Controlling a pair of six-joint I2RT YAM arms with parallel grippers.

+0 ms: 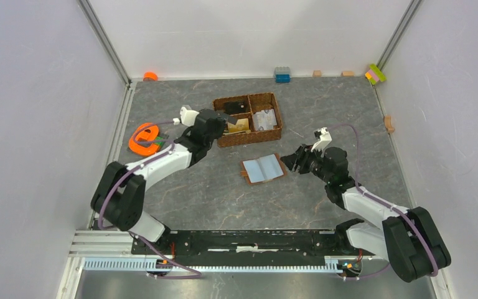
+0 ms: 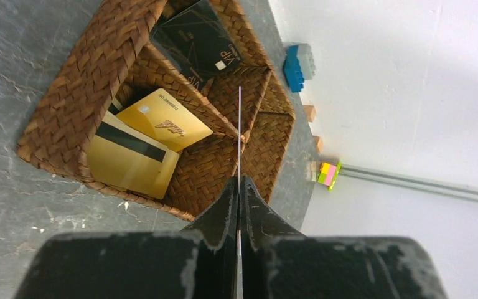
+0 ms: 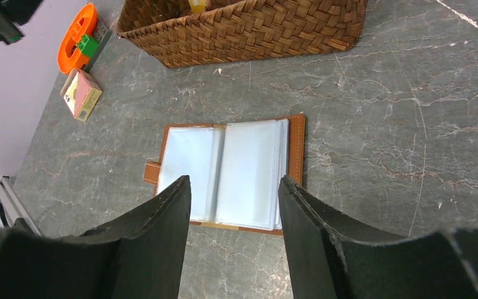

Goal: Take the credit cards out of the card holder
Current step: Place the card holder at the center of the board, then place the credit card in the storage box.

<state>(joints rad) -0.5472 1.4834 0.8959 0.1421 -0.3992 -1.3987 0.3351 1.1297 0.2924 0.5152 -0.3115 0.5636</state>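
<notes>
The card holder (image 1: 263, 168) lies open flat on the table, brown outside, its pale grey-blue pockets (image 3: 233, 171) facing up. My right gripper (image 3: 233, 187) hovers open just off its near edge, nothing between the fingers; from above, the right gripper (image 1: 287, 161) is at the wallet's right side. My left gripper (image 2: 239, 182) is shut on a thin card (image 2: 239, 134) seen edge-on, held over the woven basket (image 1: 274, 99). Two gold credit cards (image 2: 162, 124) lie in one basket compartment. Black cards (image 2: 199, 43) lie in another.
An orange ring object (image 1: 144, 138) lies left of the basket, with a small pink box (image 3: 81, 93) near it. A blue block (image 1: 282, 75), coloured blocks (image 1: 375, 73) and small wooden blocks (image 1: 389, 123) line the back and right walls.
</notes>
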